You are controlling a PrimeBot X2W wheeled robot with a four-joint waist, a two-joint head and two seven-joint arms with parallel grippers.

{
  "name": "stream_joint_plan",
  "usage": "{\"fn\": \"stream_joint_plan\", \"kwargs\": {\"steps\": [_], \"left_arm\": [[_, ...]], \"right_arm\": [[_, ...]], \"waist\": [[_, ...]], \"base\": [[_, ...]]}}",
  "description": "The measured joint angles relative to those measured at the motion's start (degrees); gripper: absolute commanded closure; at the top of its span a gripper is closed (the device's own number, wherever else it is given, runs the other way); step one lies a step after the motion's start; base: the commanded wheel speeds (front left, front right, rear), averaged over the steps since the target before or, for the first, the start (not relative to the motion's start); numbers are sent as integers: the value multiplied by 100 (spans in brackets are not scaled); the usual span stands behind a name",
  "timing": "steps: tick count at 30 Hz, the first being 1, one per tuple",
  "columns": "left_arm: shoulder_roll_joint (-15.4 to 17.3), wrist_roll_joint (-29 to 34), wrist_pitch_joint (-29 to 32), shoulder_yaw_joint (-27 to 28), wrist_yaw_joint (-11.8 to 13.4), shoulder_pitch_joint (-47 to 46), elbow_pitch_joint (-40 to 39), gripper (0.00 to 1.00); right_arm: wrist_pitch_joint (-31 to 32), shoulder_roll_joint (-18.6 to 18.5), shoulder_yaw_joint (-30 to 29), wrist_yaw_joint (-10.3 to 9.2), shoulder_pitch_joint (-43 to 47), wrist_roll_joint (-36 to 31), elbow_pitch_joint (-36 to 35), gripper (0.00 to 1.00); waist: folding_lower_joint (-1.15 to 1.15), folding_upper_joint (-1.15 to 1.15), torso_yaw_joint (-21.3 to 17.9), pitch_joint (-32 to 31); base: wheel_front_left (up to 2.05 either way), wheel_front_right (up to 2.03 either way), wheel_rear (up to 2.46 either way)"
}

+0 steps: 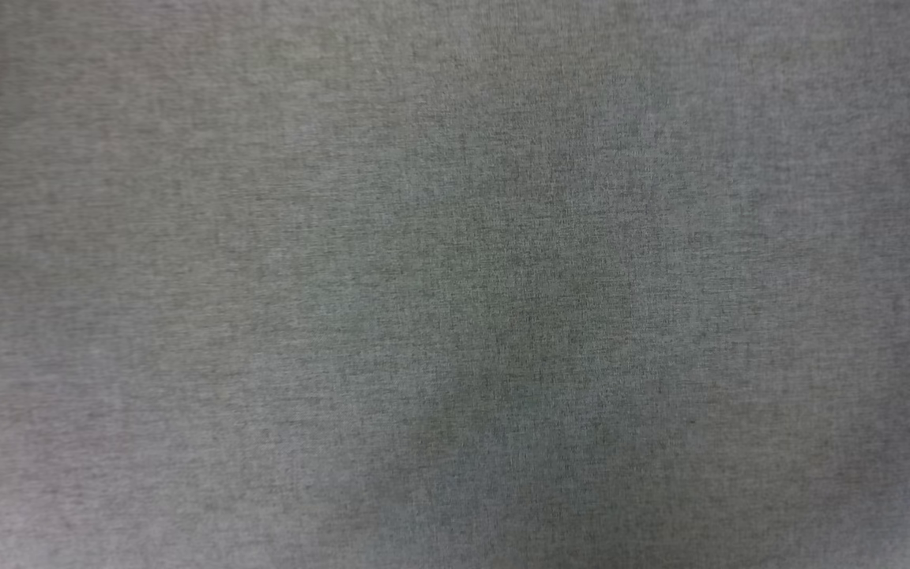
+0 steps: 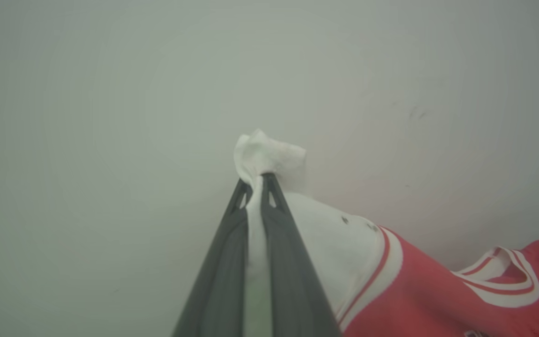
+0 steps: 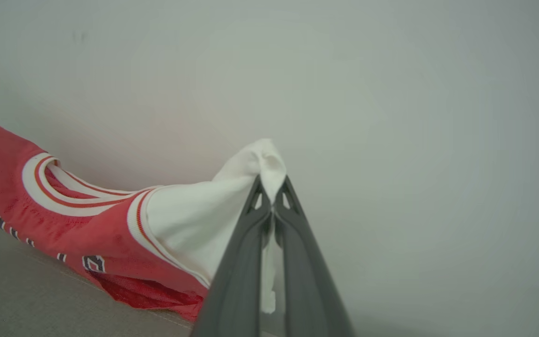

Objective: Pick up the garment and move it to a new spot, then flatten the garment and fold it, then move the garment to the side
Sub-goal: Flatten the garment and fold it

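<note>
My left gripper point(image 2: 256, 180) is clamped on one white sleeve point(image 2: 335, 243), and my right gripper point(image 3: 273, 187) is clamped on the other. I hold the red jersey point(image 3: 87, 234) spread between them so that it should lay down flat.

Grey, finely woven cloth surface point(image 1: 186, 237), softly shadowed.

Grey, finely woven desk point(image 1: 186, 197) under soft, even light; carries a darker shadow point(image 1: 518, 379) low at centre. Beyond, plain pale wall point(image 2: 110, 93), matt, greenish-white, flecked with a few small dark marks point(image 2: 417, 113). Lies below the wall at lower left in right wrist view.
</note>
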Motion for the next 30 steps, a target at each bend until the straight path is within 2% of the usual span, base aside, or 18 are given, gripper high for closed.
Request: {"fn": "stream_joint_plan", "kwargs": {"steps": [5,8,11,15,20,26,30], "left_arm": [[30,-174,-225,56,-203,634,30,100],[57,-253,-319,118,-296,1235,-168,100],[33,-380,-361,271,-287,2100,-523,100],[-12,-516,-369,379,-56,3569,-1006,100],[-71,-672,-369,388,255,5219,-1649,100],[-132,-1009,-352,460,636,6907,-2268,100],[-132,-1115,-240,422,989,7937,-2713,100]], "right_arm": [[-37,-222,358,0,664,410,-80,100],[31,-363,493,0,1337,659,-380,100],[170,-522,524,0,2251,856,-760,100],[444,-702,355,0,3547,1065,-1307,100],[928,-725,-49,0,5131,1139,-1985,100],[1556,-481,-591,0,6918,1184,-2688,100],[2094,-268,-964,0,8025,1165,-3086,100]], "waist": [[0,0,56,-257],[-1,0,90,-509],[0,0,129,-824],[-1,0,186,-1315],[-1,0,255,-1950],[-2,0,318,-2625],[-3,0,342,-3021]], "base": [[0,0,0],[0,0,0],[0,0,0],[0,0,0],[0,0,0],[0,0,0],[0,0,0]]}}
